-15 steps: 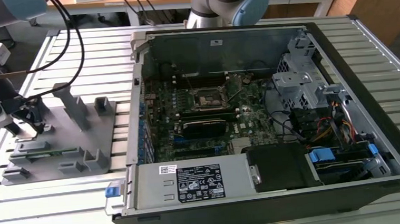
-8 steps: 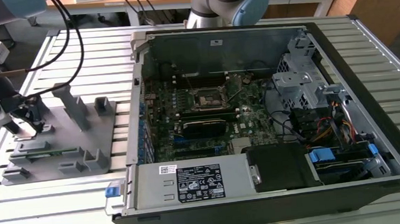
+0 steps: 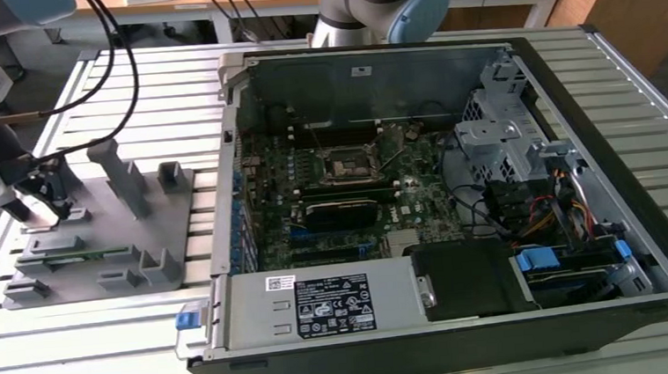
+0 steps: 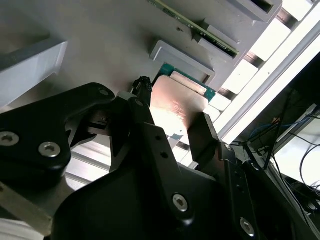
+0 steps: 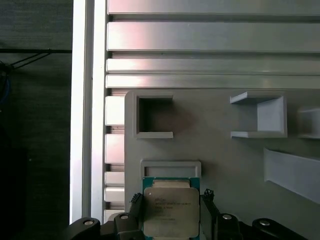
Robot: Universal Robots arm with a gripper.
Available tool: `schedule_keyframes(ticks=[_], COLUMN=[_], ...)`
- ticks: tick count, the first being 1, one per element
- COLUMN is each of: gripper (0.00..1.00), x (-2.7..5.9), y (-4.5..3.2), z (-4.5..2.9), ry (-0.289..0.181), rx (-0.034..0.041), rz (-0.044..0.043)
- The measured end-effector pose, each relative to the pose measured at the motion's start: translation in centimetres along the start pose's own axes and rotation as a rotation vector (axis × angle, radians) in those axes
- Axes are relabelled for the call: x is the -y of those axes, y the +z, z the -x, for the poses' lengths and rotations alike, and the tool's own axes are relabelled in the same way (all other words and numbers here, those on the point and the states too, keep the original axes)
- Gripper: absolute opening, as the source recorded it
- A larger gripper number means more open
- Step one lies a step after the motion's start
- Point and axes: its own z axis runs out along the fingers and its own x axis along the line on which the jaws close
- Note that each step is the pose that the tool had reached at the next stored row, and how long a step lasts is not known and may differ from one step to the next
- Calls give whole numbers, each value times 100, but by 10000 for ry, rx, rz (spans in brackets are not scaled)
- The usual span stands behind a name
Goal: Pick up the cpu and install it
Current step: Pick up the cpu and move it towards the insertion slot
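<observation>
The cpu [image 5: 171,207], a flat square chip with a silver-grey metal top and a green border, lies on the grey fixture plate [image 5: 225,155] by a small raised frame. My gripper [image 5: 171,200] straddles it, one black finger against each side edge, shut on it. The second wrist view shows the cpu [image 4: 172,102] between the two black fingers [image 4: 202,132]. In the exterior view my gripper [image 3: 44,214] hangs over the fixture plate [image 3: 137,227] at the exterior view's left, far from the black socket [image 3: 345,162] on the motherboard [image 3: 347,195].
An open computer case [image 3: 616,176] with cables and drive bays stands to the exterior view's right of the fixture plate. A long green memory stick [image 3: 74,255] lies on the plate, among upright grey holders [image 3: 115,171]. The slatted metal table [image 3: 87,345] ends just beyond the plate.
</observation>
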Motion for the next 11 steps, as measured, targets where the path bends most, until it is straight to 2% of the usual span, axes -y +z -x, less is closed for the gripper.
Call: schedule_keyframes(ticks=[11], gripper=[54], x=[-1], y=[-43], z=[0], ry=[0], rx=[1], rz=[0])
